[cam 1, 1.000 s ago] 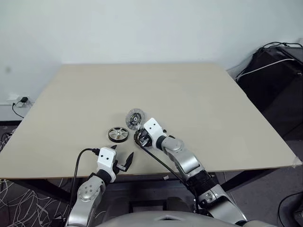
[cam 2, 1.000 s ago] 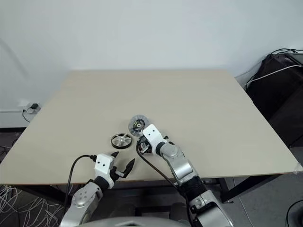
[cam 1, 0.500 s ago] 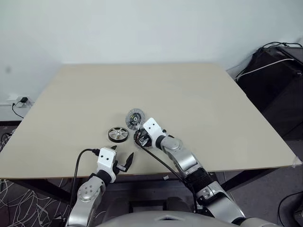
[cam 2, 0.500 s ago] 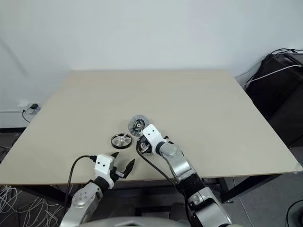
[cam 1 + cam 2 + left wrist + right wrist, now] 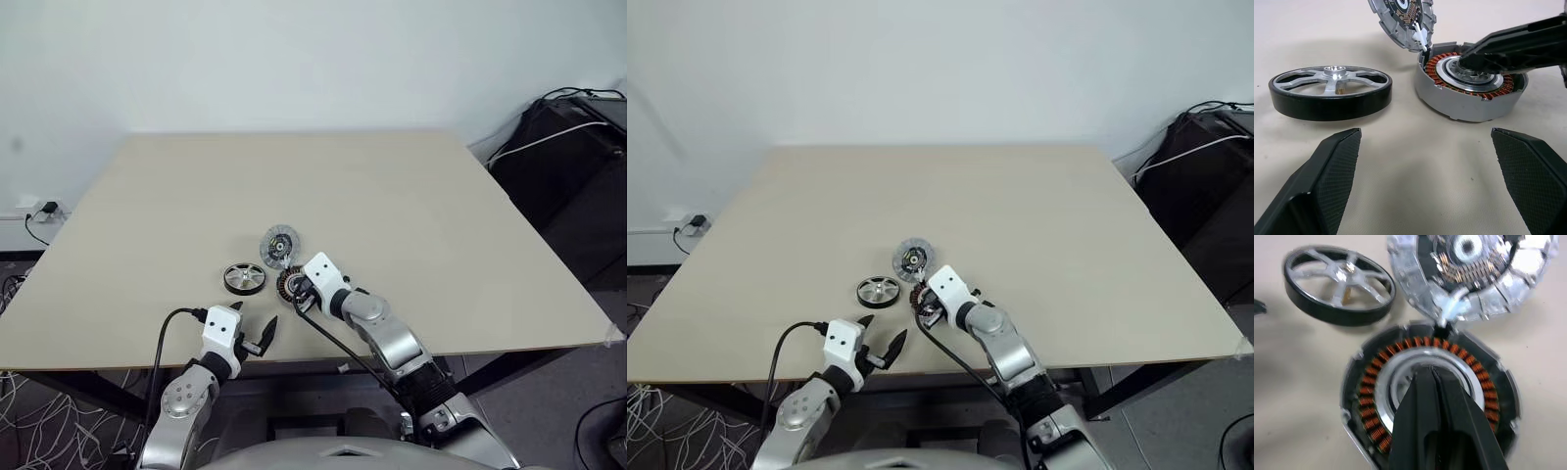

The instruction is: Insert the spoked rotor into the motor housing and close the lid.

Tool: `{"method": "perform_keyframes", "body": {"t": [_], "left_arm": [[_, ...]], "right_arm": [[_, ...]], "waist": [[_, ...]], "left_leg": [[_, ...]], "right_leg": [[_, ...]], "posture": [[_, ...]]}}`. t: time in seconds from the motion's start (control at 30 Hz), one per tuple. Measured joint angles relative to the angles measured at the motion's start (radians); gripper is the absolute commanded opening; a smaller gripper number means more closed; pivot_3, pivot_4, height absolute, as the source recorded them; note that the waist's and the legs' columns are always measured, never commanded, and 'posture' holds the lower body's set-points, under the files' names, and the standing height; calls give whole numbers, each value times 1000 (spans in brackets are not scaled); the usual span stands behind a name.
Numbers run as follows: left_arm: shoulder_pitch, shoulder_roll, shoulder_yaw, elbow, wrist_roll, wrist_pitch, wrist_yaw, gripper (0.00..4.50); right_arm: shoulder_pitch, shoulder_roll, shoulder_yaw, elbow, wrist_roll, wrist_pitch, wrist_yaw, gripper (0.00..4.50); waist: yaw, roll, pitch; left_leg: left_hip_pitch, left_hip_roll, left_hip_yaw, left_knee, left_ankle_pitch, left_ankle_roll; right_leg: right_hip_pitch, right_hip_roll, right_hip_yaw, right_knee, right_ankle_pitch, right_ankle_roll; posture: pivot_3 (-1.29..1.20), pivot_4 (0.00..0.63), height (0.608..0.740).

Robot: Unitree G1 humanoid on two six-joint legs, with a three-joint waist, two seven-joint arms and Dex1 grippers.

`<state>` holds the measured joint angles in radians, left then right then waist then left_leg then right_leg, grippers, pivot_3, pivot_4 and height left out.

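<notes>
- Near the lower centre of the left eye view, on the beige bench (image 5: 411, 215), three round parts lie close together.
- Motor housing (image 5: 1471, 88): copper windings in a ring round a silver centre, flat on the bench, lid open.
- Lid (image 5: 1474, 274): stands tilted up at the far edge of the housing, seemingly joined to it there; inner face with its dark hub shows in the right wrist view.
- Spoked rotor (image 5: 1330, 92): lies flat on the bench to the picture-left of the housing, just beside it, apart from it, with nothing touching it.
- Right fingers (image 5: 1433, 373): pressed together, nothing between them; tips sit over the silver centre of the housing, inside the ring of windings. Contact with the centre cannot be told.
- Left fingers (image 5: 1425, 161): spread wide, empty, low over the bench at the near edge. In the left wrist view, rotor and housing lie beyond the two tips, well short of being between them.
</notes>
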<state>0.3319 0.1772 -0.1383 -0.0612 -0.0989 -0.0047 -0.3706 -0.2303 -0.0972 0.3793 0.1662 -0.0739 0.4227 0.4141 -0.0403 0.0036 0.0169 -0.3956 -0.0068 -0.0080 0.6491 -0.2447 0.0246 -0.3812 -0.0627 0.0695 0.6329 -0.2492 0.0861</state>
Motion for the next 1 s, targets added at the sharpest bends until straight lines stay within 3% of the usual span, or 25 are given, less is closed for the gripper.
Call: {"method": "perform_keyframes", "body": {"t": [0.73,1.0], "left_arm": [[-2,-1,-3,0,0,0,0,4500],[-8,0,-3,0,0,0,0,4500]], "right_arm": [[10,-26,-3,-130,2,38,20,55],[-39,29,3,-50,-1,23,-5,55]], "waist": [[2,0,0],[1,0,0]], "left_leg": [[0,0,0,0,0,1],[0,0,0,0,1,1]], "right_leg": [[0,0,0,0,0,0],[0,0,0,0,0,0]], "posture": [[0,0,740],[0,0,740]]}}
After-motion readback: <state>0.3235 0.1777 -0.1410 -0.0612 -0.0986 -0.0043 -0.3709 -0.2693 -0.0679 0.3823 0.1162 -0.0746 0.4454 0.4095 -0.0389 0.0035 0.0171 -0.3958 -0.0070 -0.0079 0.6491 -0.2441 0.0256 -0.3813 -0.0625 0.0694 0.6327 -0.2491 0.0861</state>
